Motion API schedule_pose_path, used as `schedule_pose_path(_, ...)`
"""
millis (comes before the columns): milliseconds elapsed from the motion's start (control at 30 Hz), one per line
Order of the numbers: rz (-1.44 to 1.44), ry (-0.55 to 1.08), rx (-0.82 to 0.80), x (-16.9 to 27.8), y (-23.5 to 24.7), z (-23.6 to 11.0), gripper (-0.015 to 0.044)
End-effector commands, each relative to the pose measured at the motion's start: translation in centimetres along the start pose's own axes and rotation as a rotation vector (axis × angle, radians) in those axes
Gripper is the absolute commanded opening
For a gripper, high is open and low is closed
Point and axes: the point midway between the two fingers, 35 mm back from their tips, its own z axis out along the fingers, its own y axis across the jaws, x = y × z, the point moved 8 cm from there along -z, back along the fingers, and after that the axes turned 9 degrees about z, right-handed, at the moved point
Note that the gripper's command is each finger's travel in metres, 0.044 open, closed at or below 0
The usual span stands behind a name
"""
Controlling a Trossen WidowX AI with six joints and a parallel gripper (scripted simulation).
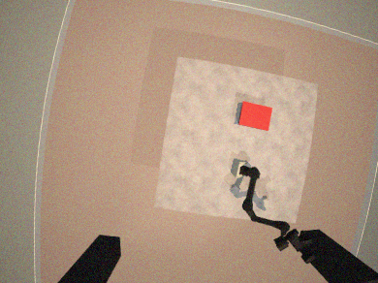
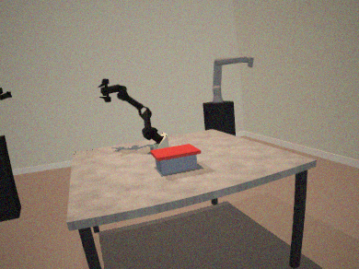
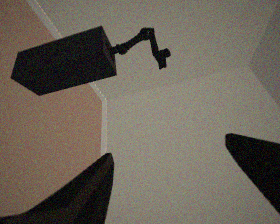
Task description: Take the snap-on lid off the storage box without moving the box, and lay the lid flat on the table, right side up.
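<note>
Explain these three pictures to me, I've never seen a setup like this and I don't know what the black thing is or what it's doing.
The black thing is a small robot arm standing on a table. At its far end is a gripper, two jaws that pinch things. The jaws stand wide apart and hold nothing; the arm is raised high, away from the box.

One picture looks straight down from above, one looks across the room from the side, and one comes from a camera on the arm's wrist. That wrist view shows the two dark fingertips at the bottom, with wall, floor and another robot arm on a dark stand beyond, because the gripper points away from the table.

On the table sits a grey storage box with a red lid on top of it.
</note>
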Motion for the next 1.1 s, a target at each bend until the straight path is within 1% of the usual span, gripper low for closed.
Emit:
schedule_pose_path(0, -0.007, -0.003, 0.001, -0.1, 0.0, 0.0, 0.0374)
schedule_pose_path(100, -0.111, -0.046, 0.013, -1.6, 0.4, 0.3, 0.0295)
schedule_pose_path(167, -0.202, -0.114, 0.002, -4.2, 1.2, 0.7, 0.0243)
schedule_pose_path(200, -0.246, -0.151, -0.005, -5.6, 1.8, 0.8, 0.0235)
schedule_pose_path(300, -0.338, -0.232, -0.016, -8.6, 2.9, 0.8, 0.0235)
schedule_pose_path(367, -0.364, -0.260, -0.016, -9.5, 3.3, 0.8, 0.0235)
schedule_pose_path(500, -0.513, -0.420, -0.002, -14.4, 5.5, 0.2, 0.0235)
schedule_pose_path(633, -0.646, -0.575, 0.031, -18.8, 7.5, -1.1, 0.0235)
schedule_pose_path(700, -0.669, -0.601, 0.042, -19.5, 7.8, -1.4, 0.0235)
schedule_pose_path(833, -0.792, -0.750, 0.119, -23.3, 9.5, -3.3, 0.0235)
schedule_pose_path(933, -0.892, -0.868, 0.182, -26.2, 10.8, -5.5, 0.0235)
schedule_pose_path(1067, -0.973, -0.961, 0.232, -28.4, 11.9, -7.5, 0.0235)
